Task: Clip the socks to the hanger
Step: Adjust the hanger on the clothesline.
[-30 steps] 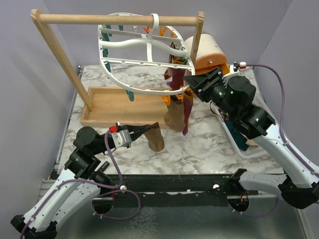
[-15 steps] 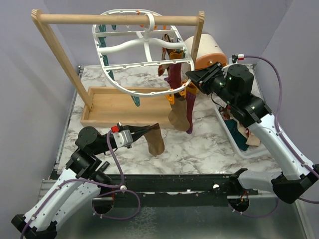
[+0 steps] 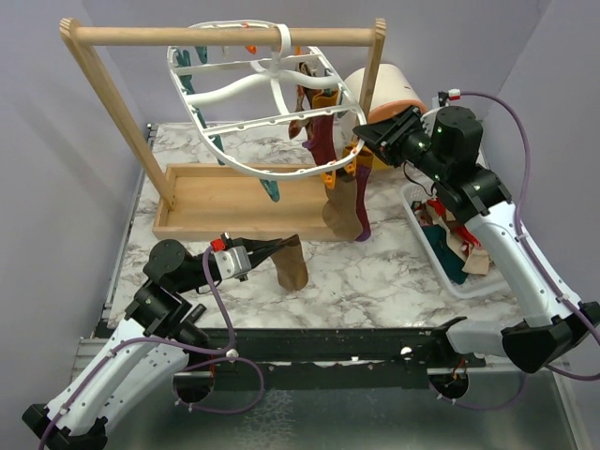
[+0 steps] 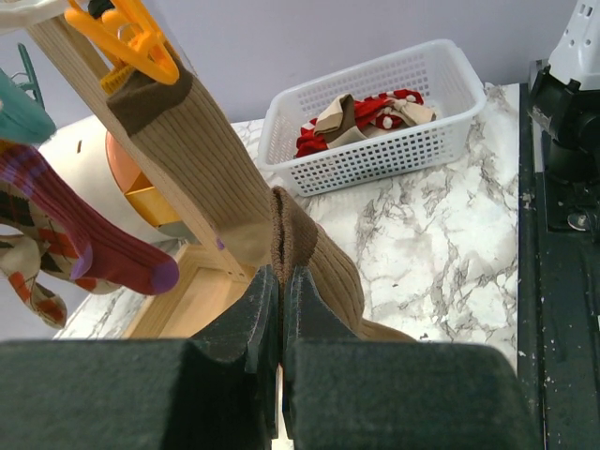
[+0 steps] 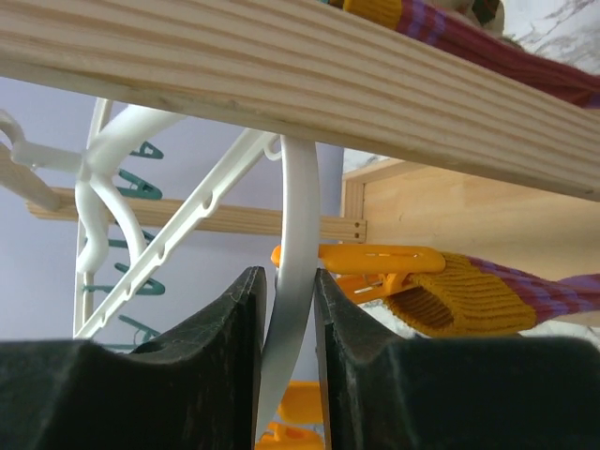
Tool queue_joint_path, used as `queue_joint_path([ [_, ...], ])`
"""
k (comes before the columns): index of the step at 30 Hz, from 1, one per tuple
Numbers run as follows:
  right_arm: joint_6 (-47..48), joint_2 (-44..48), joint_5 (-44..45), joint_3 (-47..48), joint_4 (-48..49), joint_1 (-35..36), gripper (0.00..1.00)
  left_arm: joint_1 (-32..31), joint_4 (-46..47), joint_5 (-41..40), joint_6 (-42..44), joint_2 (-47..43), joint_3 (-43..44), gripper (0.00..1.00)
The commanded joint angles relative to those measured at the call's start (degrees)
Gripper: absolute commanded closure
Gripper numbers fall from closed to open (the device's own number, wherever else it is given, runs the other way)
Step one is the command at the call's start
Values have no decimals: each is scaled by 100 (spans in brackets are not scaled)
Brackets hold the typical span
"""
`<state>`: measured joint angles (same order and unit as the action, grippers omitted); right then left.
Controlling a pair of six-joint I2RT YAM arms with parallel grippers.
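The white hanger [image 3: 246,84] hangs tilted from a wooden bar. My right gripper [image 3: 359,141] is shut on its rim at the right side; in the right wrist view the ring [image 5: 298,206] runs between the jaws of the right gripper [image 5: 286,281]. A maroon sock [image 3: 323,141] and a tan-brown sock [image 3: 342,211] dangle from orange clips [image 4: 131,33] beside it. Low at the front, my left gripper [image 3: 277,246] is shut on the cuff of another tan-brown sock [image 3: 292,267], which hangs above the table. From the left wrist, the left gripper [image 4: 281,277] pinches that sock [image 4: 328,272].
The wooden rack's bar [image 3: 225,37] and its tray [image 3: 234,202] stand at the back left. A white slatted basket [image 4: 375,141] with loose socks sits at the right, under my right arm. A rounded tan-and-orange object [image 3: 389,94] stands behind the rack's right post.
My right gripper has narrowed onto the hanger's rim and moved toward the back. The ring has swung and tilted with it, carrying the clipped socks. The left arm has held still.
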<state>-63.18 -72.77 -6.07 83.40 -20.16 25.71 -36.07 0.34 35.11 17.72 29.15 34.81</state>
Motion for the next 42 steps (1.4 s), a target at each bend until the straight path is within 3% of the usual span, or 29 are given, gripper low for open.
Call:
queue_joint_path([
  [1, 471, -38, 256, 500, 22, -247, 69, 2, -25, 48, 92, -45, -13, 100],
  [11, 694, -421, 45, 946, -202, -566, 65, 0, -25, 47, 66, -11, -44, 100],
  [17, 987, -414, 197, 1077, -397, -628, 39, 5, -25, 39, 79, -5, -45, 100],
  [22, 1408, -197, 293, 1170, -695, -629, 30, 6, -23, 26, 109, 38, -17, 100],
  [31, 3485, 903, 656, 1136, -1644, -571, 27, 3, -25, -12, 204, 62, 32, 100],
  [36, 4831, 1380, 446, 970, -2064, -104, 29, 8, -149, -34, 224, 161, 37, 100],
  [42, 5541, 1362, 934, 951, -2408, 643, 29, 4, -133, -143, 231, 429, 100, 100],
])
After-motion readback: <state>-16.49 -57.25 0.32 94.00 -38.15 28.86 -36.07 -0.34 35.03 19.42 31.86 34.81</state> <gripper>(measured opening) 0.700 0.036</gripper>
